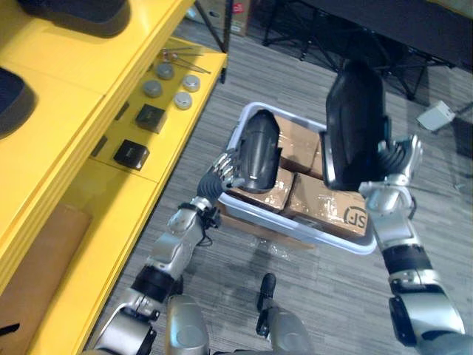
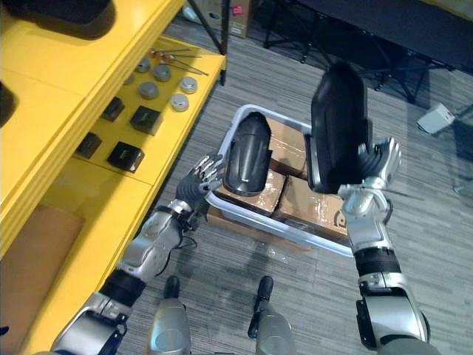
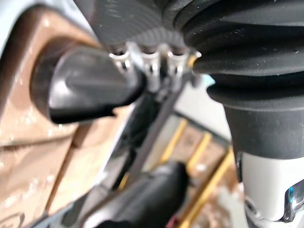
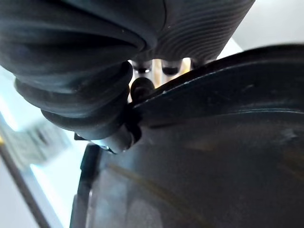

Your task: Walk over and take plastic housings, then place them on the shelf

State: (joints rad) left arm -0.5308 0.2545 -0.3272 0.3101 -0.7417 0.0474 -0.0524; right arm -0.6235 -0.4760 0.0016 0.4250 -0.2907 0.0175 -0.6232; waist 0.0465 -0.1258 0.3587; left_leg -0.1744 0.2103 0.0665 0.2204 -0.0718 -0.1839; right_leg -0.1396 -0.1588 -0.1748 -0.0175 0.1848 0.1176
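Note:
One of two black plastic housings is up out of a white bin (image 1: 244,122) on the grey floor. My right hand (image 1: 392,166) is shut on the larger housing (image 1: 355,122) and holds it upright, high above the bin's right half; it shows from close in the right wrist view (image 4: 213,156). At the bin's left rim my left hand (image 1: 225,168) is open beside the left edge of the smaller, rounded housing (image 1: 259,151), which stands tilted over the cardboard boxes (image 1: 325,200) in the bin. The left thumb (image 3: 85,85) is stretched out, apart from the fingers.
A yellow shelf (image 1: 89,96) runs along the left, with round metal discs (image 1: 153,88) and small black boxes (image 1: 131,154) on its lower board and dark housings (image 1: 81,15) on top. Black frames (image 1: 384,52) stand at the back; a white object (image 1: 436,115) lies on the floor at right.

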